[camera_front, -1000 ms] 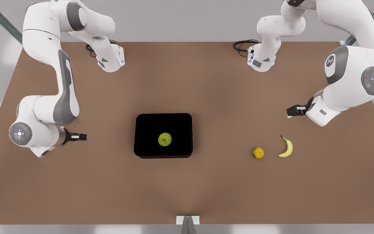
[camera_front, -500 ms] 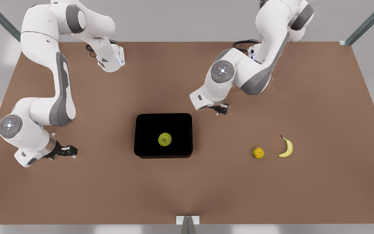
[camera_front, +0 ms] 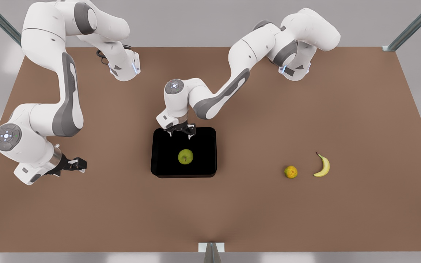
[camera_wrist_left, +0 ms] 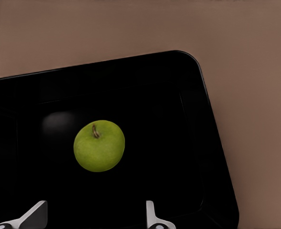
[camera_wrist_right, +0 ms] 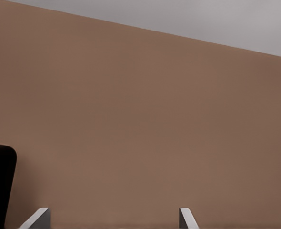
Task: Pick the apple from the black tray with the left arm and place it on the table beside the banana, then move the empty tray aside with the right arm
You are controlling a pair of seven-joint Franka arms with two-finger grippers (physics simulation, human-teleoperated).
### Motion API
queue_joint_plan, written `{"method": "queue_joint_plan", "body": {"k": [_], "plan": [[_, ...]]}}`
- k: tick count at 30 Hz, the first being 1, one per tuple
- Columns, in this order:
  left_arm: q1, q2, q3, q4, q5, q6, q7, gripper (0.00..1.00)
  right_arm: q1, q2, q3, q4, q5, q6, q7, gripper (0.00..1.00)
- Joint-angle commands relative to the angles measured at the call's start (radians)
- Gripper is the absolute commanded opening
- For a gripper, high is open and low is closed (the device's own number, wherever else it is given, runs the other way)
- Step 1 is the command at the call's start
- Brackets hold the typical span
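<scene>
Over black tray [camera_front: 161, 146], apple [camera_front: 185, 156] stem-up, left gripper [camera_front: 181, 133] jaws apart; right gripper [camera_front: 79, 165] likewise.

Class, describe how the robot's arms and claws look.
Both arms: white rounded segments, grey joint panels, round lit caps; a black cable at one base. Left claw, above the glossy black rectangular tray, and right claw, over the brown table, are black, pale-tipped.

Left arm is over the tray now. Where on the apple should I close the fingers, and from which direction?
Come straight down from above. The apple sits stem-up, alone mid-tray with free floor all around, so close across its widest middle, not the dimpled top. The open left gripper hovers over the black tray's far edge. The right gripper waits aside.
</scene>
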Motion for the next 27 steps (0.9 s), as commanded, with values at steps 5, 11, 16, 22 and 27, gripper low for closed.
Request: {"method": "queue_joint_plan", "body": {"k": [5,11,16,22,27], "plan": [[0.003,0.069,0.043,0.002,0.013,0.173,-0.43,1.0,0.0,0.009,0.0,0.001,0.002,-0.006,-0.045,1.0],[0.009,0.096,0.069,0.002,0.013,0.23,-0.42,1.0,0.0,0.018,0.0,0.001,0.001,0.005,-0.045,1.0],[0.006,0.113,0.08,0.002,0.031,0.247,-0.42,1.0,0.0,0.022,0.0,0.001,0.001,0.007,-0.048,1.0],[0.0,0.143,0.079,0.0,0.062,0.259,-0.402,1.0,0.0,0.022,0.0,0.001,0.001,0.007,-0.048,1.0],[0.001,0.141,0.079,-0.013,0.07,0.261,-0.344,1.0,-0.002,0.022,0.0,0.001,0.001,0.007,-0.047,1.0]]}}
